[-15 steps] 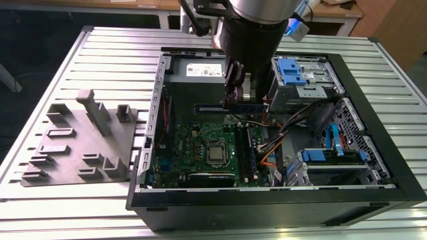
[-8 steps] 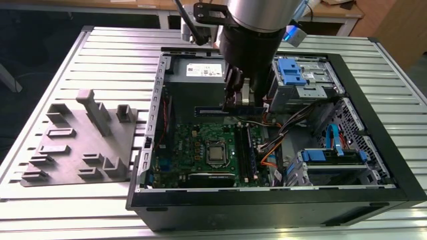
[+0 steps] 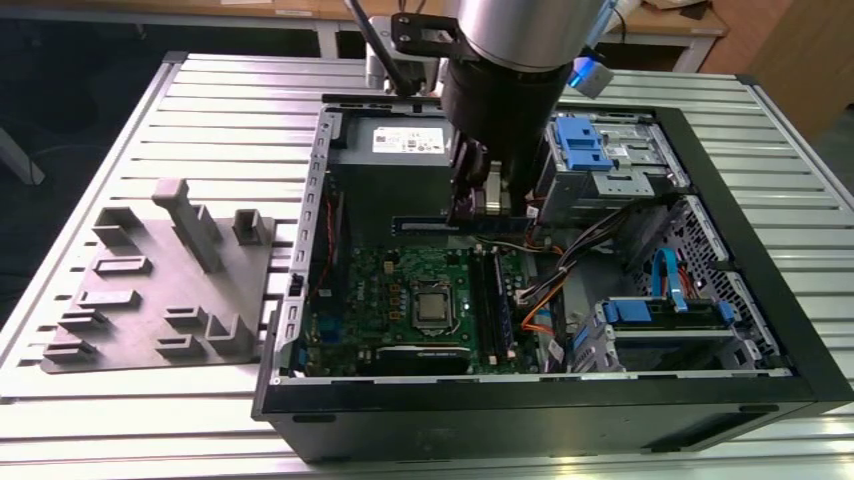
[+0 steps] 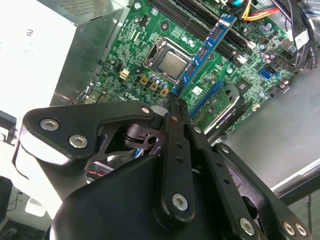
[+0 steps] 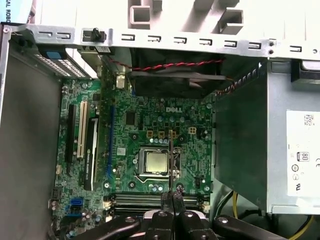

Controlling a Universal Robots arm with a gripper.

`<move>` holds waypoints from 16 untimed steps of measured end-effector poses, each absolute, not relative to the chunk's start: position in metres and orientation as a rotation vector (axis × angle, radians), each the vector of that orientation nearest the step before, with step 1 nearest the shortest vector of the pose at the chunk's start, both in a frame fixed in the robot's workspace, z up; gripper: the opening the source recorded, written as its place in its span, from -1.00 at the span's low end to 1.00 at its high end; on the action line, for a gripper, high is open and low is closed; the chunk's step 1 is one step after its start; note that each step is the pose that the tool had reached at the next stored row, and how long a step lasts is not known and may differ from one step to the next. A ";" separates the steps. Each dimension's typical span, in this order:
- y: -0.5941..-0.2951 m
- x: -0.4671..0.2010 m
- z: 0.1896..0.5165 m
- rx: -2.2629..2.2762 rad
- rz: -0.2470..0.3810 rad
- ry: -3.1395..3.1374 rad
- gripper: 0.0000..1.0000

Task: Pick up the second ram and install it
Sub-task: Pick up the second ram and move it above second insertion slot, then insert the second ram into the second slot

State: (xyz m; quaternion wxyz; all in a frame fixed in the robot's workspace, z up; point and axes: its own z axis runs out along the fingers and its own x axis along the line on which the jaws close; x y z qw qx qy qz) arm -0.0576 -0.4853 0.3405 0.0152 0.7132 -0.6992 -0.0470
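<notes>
While it hangs inside the open computer case [image 3: 534, 405], the gripper [image 4: 172, 102] is clamped nearly shut on the middle of the second ram [image 4: 206, 49]. The dark blue stick juts out over the green motherboard [image 4: 145, 50], beside the processor socket [image 4: 172, 62].

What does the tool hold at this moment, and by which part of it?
It holds the second ram. The tool pinches the stick across its two flat faces, at one long edge.
</notes>
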 end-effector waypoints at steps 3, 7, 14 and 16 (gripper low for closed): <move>-0.485 -0.057 0.337 2.219 -0.146 -2.175 -0.84; -0.485 -0.057 0.335 2.219 -0.146 -2.175 -0.84; -0.483 -0.057 0.332 2.219 -0.146 -2.175 -0.84; -0.483 -0.057 0.332 2.219 -0.146 -2.175 -0.84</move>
